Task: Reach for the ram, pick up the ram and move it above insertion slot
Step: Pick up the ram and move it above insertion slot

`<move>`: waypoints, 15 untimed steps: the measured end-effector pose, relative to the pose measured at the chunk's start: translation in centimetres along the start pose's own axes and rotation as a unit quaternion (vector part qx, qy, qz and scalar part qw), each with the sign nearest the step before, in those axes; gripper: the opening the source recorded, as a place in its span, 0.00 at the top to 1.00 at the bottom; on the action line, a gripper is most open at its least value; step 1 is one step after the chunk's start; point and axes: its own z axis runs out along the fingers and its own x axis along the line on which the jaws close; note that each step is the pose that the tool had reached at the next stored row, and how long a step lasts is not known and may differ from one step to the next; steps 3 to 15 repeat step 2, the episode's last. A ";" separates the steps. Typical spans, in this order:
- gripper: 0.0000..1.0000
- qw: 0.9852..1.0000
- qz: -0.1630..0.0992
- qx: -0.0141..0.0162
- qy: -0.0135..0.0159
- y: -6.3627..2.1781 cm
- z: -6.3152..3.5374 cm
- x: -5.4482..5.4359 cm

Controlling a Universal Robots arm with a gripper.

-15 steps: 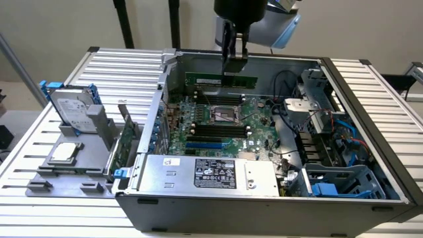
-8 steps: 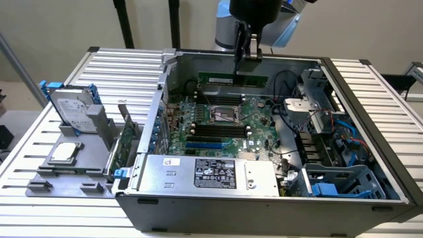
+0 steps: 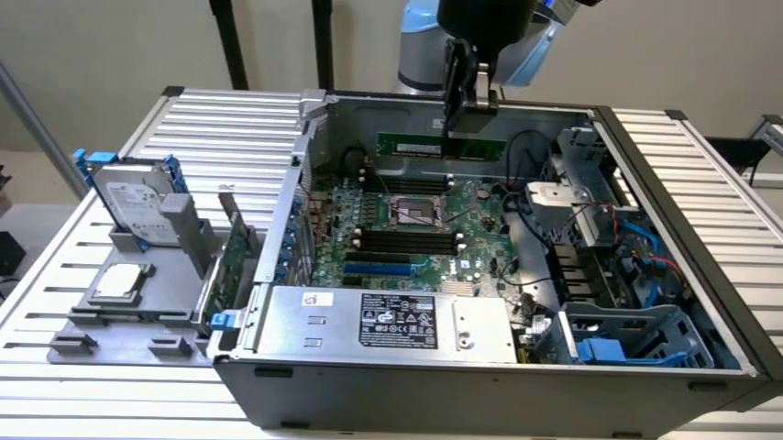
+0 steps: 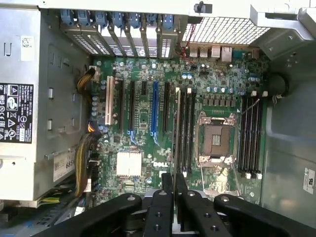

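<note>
The black two-finger gripper (image 3: pixel 468 108) hangs above the open grey metal computer case (image 3: pixel 685 275), toward 12 o'clock of the case in the exterior view. Its fingers are clenched on the ram (image 3: pixel 441 146), a long, narrow, thin green circuit-board stick, which hangs below the fingertips with its long side level. The ram is in the air, lifted above the green motherboard (image 3: pixel 367 197), near the far wall of the case.

In the wrist view the ram (image 4: pixel 177 133) is seen from its thin upper edge, as a narrow strip going out from between the black fingers (image 4: pixel 163 207). It lies along the black memory slots (image 4: pixel 186 131) that stand just beside the square silver processor socket (image 4: pixel 216 138). I cannot tell if it is exactly over one slot.

In the exterior view, a silver power supply box with a black label (image 3: pixel 391 321) lies at 6 o'clock of the case. Outside the case, at 9 o'clock, a grey plastic holder tray (image 3: pixel 92 321) stands on the slatted metal table (image 3: pixel 220 119). It carries a silver hard drive in a blue frame (image 3: pixel 135 206) and a larger green expansion card with a metal bracket (image 3: pixel 233 257), standing on its edge near the case wall.
</note>
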 end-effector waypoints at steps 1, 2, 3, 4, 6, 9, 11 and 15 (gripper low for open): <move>0.86 1.000 0.000 0.000 0.000 0.00 0.00 0.0; 0.86 1.000 0.000 0.000 0.000 0.00 0.00 0.0; 0.86 1.000 0.000 0.000 0.000 0.00 0.00 0.0; 0.86 1.000 0.000 0.000 0.000 0.00 0.00 0.0; 0.86 1.000 0.000 0.000 0.000 0.00 0.00 0.0; 0.86 1.000 0.000 0.000 0.000 0.00 0.00 0.0; 0.86 1.000 0.000 0.000 0.000 0.00 0.00 0.0; 0.86 1.000 0.000 0.000 0.000 0.00 0.00 0.0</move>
